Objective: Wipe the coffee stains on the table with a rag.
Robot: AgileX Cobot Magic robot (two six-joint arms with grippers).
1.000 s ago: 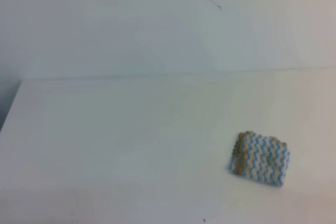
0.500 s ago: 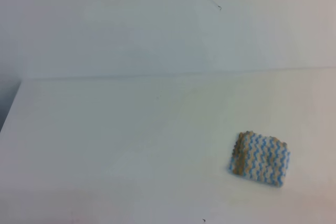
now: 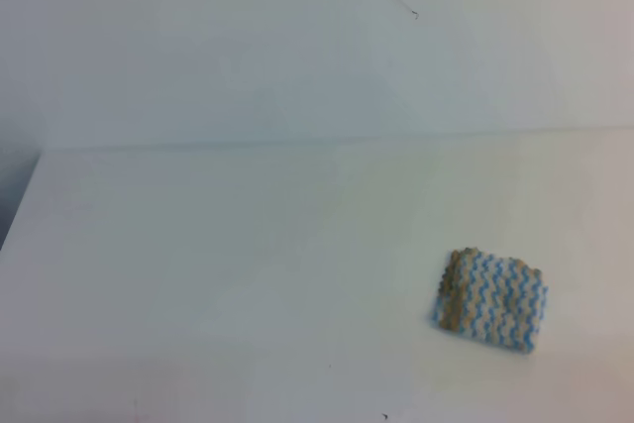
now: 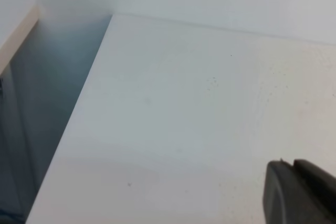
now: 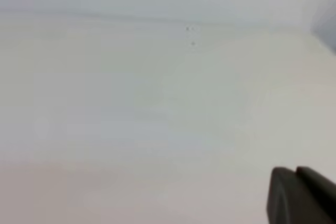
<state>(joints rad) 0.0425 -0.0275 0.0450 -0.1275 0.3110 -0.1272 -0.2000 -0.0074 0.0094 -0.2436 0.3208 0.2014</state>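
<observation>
Found striped blue, white and tan knit rag lying ungrasped on plain white table; jaw states indeterminable.

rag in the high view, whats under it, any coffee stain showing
The rag lies flat on the white table. No stain shows around its edges but small dark specks show elsewhere on the table. Whatever is directly beneath it is covered and cannot be seen.

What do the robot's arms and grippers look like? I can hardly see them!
Only a small part shows. In each wrist view a dark, almost black, matte piece with rounded corners pokes in at the bottom right: the left gripper and the right gripper. Each looks like two blocky parts side by side with a thin seam between them. No cables, markings or arms are visible, and the high view shows none.
</observation>
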